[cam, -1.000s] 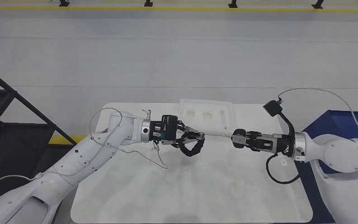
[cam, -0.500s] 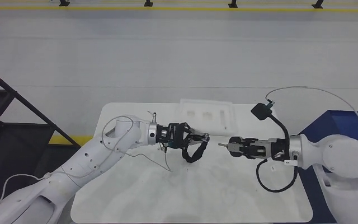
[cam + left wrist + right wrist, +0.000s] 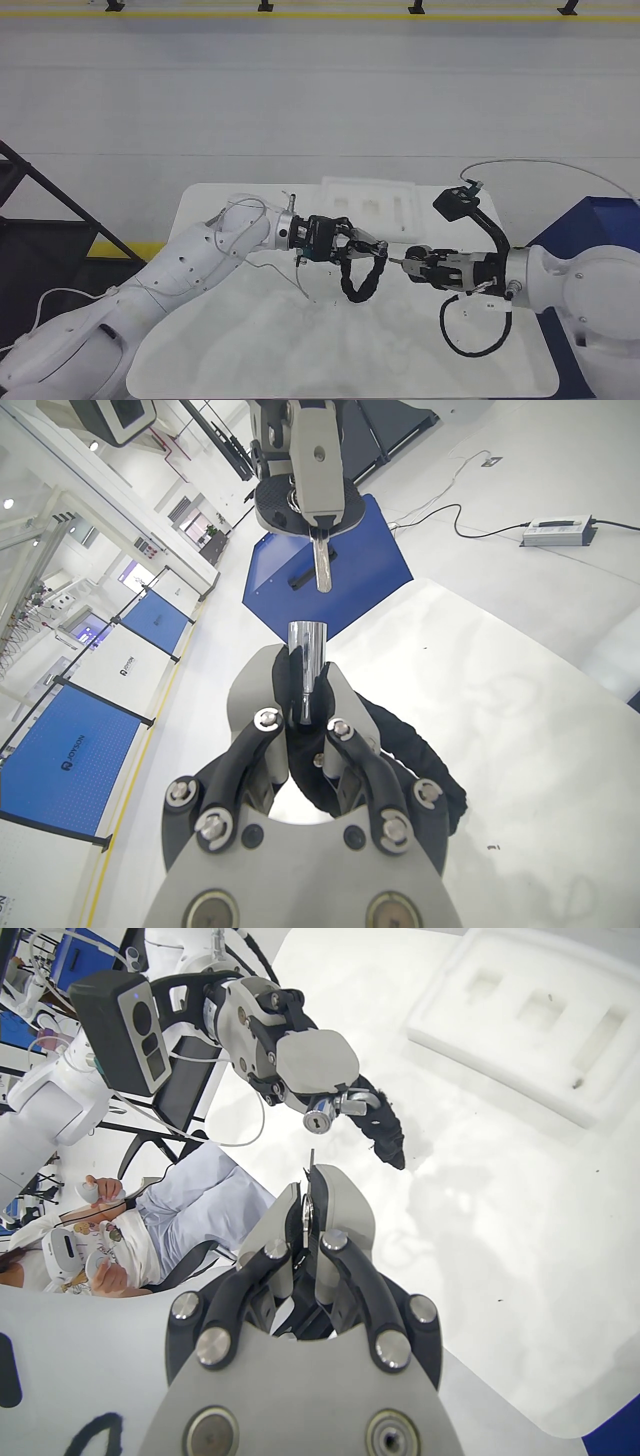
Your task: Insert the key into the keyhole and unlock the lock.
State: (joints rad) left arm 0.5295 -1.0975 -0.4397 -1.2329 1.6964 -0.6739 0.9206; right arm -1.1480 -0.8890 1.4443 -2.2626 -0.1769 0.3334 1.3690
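Closest in the left wrist view, the left gripper (image 3: 305,687) had its fingers pressed together on the chrome lock cylinder (image 3: 306,650). The cylinder stuck out past the fingertips with its end facing away from the wrist. The lock's black sheathed cable (image 3: 417,752) curved off from behind the fingers to one side. Just beyond the cylinder's end, across a small gap, hung the tip of the key (image 3: 323,567). Its blade was roughly in line with the cylinder and pointed at it without touching.

From the other side, the right gripper (image 3: 307,1188) pinched the key by its head, fingers closed on it. The blade was seen edge-on, poking out past the fingertips, and a metal ring (image 3: 305,1213) sat between the pads. Past the blade tip, the keyhole (image 3: 316,1122) in the round face of the cylinder looked back at the key, near it but apart. The key was not yet in it.

In the top view both grippers faced each other nose to nose over the middle of the white table (image 3: 250,340). The cable hung in a loop below the left one. Farther back, at the table's far edge, lay a white foam tray (image 3: 370,205) with rectangular recesses, well apart from both grippers. Beyond the table lay grey floor (image 3: 320,100) crossed by a yellow line (image 3: 320,14).
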